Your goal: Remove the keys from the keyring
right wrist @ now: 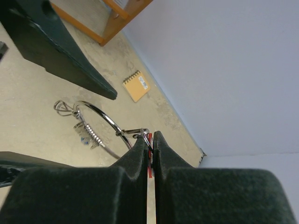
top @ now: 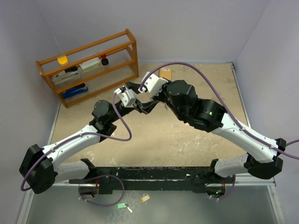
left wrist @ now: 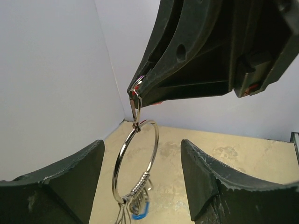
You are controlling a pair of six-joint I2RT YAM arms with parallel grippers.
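Observation:
The keyring (left wrist: 136, 161), a thin silver wire ring, hangs in the air from a small clip. My right gripper (right wrist: 150, 136) is shut on the red tag (right wrist: 149, 155) of one key, which links to that clip. At the bottom of the ring hang plain silver keys and the blue tag (left wrist: 140, 213). My left gripper (left wrist: 142, 143) is open, one finger on each side of the ring and neither touching it. In the top view the left gripper (top: 139, 105) and right gripper (top: 150, 103) meet over the middle of the table, hiding the ring.
A wooden shelf (top: 88, 65) with small items stands at the back left. A brown notebook (top: 164, 73) lies near the back wall. A green tag (top: 121, 205) and a yellow tag (top: 145, 198) lie on the near ledge by the arm bases.

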